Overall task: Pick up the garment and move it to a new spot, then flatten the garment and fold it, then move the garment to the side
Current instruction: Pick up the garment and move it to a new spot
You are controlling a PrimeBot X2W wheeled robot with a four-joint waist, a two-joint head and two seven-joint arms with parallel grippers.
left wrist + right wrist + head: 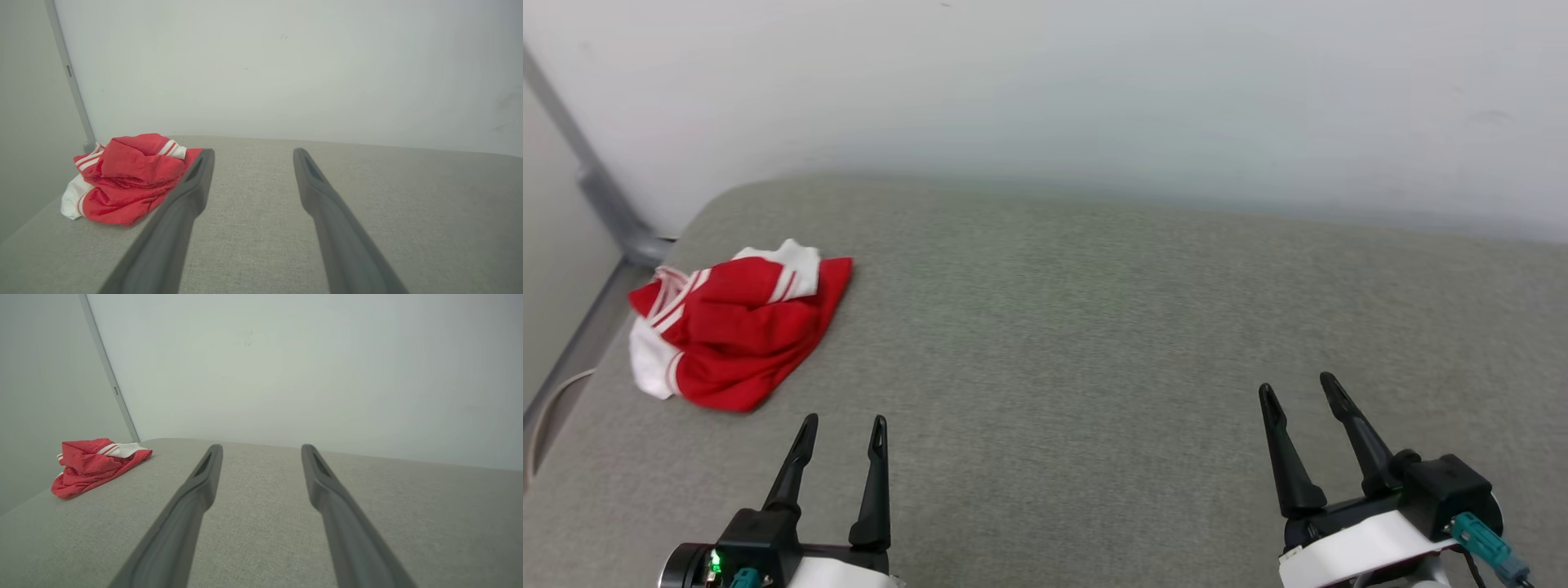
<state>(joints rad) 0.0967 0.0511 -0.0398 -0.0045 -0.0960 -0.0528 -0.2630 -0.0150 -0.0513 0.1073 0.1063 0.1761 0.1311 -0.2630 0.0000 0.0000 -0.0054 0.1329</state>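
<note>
While the garment (737, 335) lay crumpled at the far left of the grey fabric surface (1094, 343), close to its rounded left corner, both arms were held over the near side with nothing in them. The garment was a bunched heap of red cloth, with white sleeve parts and red-and-white striped trim showing along its far and left sides. The left gripper (844, 423) was at the near left, its two dark fingers spread apart and pointing toward the pale far wall (1094, 98). Its tips were near the garment's near right edge but clear of it. In the left wrist view the heap sat just left of the left finger, which covered the heap's right corner from that angle. The right gripper (1297, 386) was at the near right, well apart from the garment, its fingers likewise spread wide and holding nothing. Bare grey cloth lay between the two grippers. A grey metal strip (605, 204) ran along the wall's left corner, beyond the garment.
</note>
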